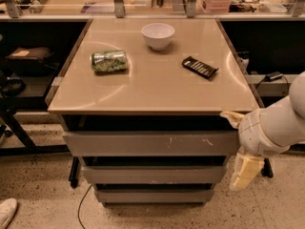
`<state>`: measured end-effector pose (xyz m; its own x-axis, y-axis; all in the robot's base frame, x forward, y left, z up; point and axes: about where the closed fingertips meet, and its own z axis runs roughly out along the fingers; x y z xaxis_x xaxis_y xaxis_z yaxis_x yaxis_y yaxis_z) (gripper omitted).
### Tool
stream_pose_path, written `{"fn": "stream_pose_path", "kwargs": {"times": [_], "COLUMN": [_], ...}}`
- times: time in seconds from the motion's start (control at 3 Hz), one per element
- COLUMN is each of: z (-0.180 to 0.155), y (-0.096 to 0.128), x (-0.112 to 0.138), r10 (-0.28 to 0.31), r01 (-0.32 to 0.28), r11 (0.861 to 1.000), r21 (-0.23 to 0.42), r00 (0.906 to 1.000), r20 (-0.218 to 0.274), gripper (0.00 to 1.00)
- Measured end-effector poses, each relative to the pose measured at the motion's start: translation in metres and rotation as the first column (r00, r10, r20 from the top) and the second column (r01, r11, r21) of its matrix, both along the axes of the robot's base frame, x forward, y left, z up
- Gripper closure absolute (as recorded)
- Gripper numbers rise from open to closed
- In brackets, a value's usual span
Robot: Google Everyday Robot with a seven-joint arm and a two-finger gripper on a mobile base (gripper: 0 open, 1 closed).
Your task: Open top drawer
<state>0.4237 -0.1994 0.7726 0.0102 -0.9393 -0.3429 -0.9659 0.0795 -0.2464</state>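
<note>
While I am holding my arm at the cabinet's front right corner, my cream plastic end effector (236, 147) is sitting just beside the right end of the top drawer (143, 143). Its two fingers are standing spread apart. One is reaching up to the corner of the tabletop (152, 97), and the other is hanging down toward the speckled stone floor (43, 209). They are pinching nothing.

That top drawer is lying directly under the tabletop, with a dark gap showing above it. It is presenting a flat, matte grey front with no handle and small white scratches right of centre. Two more plain grey drawer fronts (152, 174) are stacking below it, making three in all.

The tabletop is showing as a glossy beige slab with soft reflections, and it is carrying three things. One white round ceramic bowl (157, 35) is standing near the far edge, showing its smooth white outside and some of its inside. One crumpled green metal can (109, 61) is lying on its side to the left. One flat black ribbed rectangular object (200, 67) is lying at an angle to the right.
</note>
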Motion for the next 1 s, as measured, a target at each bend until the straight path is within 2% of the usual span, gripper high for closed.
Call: {"fn": "stream_pose_path", "kwargs": {"times": [0.33,0.67,1.0], "z": [-0.052,-0.088,-0.098], "y": [0.012,0.029,0.042], "x": [0.007,0.022,0.045], "r10": [0.043,0.102,0.137], "r01": [-0.043,-0.102,-0.136], "r11": [0.999,0.995,0.991], "r21": [-0.002,-0.003,-0.011], "r00": [0.999,0.994,0.9835], "r20": [-0.009,0.041,0.118], "gripper": [0.0,0.0,0.0]}}
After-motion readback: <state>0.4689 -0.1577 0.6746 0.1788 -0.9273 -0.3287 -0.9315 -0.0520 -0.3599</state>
